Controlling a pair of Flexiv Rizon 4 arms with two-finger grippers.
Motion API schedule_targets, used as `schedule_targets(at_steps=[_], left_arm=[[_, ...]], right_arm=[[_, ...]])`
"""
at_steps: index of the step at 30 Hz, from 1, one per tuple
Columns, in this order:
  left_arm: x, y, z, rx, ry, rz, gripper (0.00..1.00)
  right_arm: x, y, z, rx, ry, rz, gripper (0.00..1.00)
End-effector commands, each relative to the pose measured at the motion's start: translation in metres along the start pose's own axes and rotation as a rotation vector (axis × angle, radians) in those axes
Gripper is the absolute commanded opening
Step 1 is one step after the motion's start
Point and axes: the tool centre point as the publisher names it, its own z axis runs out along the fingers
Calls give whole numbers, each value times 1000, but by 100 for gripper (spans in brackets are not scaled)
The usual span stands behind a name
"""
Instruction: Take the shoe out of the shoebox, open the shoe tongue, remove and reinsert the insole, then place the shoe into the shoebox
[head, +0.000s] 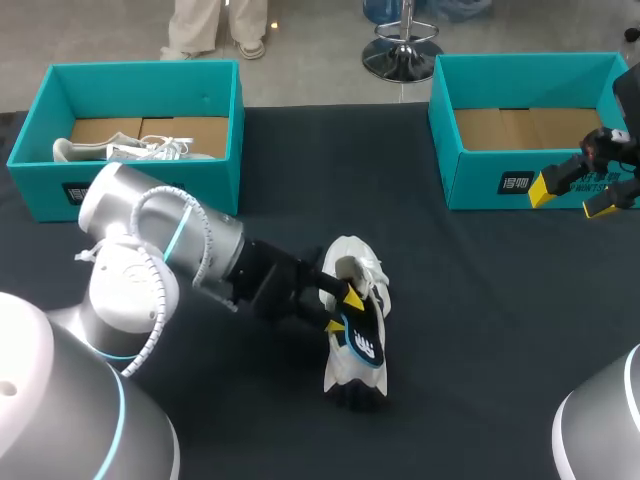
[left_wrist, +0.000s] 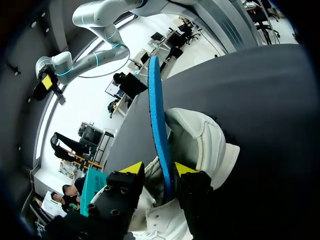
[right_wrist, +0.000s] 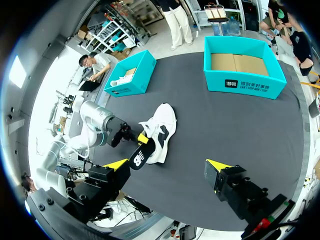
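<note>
A white shoe (head: 352, 262) lies on the dark table's middle. Its insole (head: 367, 342), dark on top with a white logo and blue underneath, sticks out of it. My left gripper (head: 344, 311) is at the shoe's opening. In the left wrist view the blue insole (left_wrist: 158, 120) stands edge-on between the fingers, resting against one finger (left_wrist: 186, 170) with a gap to the other, so my left gripper (left_wrist: 158, 169) is open. My right gripper (head: 570, 198) hangs open and empty at the far right, in front of the right shoebox (head: 478, 178). From the right wrist view, the shoe (right_wrist: 164, 122) lies far ahead of that right gripper (right_wrist: 167, 167).
A teal shoebox (head: 222, 120) at the back left holds another white shoe (head: 120, 150). The teal shoebox at the back right shows only its cardboard bottom. My left arm (head: 190, 245) stretches across the table's left half.
</note>
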Motion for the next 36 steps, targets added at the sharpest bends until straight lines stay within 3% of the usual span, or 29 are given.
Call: schedule_targets(at_steps=[1, 7, 11, 19, 30, 36], left_arm=[[2, -6, -4, 6, -1, 3, 35], [3, -14, 0, 26, 20, 1, 27], [3, -16, 2, 33, 25, 2, 0], [4, -13, 2, 29, 36, 11, 0], [2, 13, 3, -10, 34, 18, 0], [7, 11, 8, -3, 46, 11, 0]], right_arm=[[0, 4, 1, 8, -2, 2, 100], [0, 4, 1, 8, -2, 2, 100], [0, 4, 1, 8, -2, 2, 100], [0, 4, 1, 8, -2, 2, 100], [0, 4, 1, 8, -2, 2, 100], [0, 4, 1, 8, -2, 2, 100]])
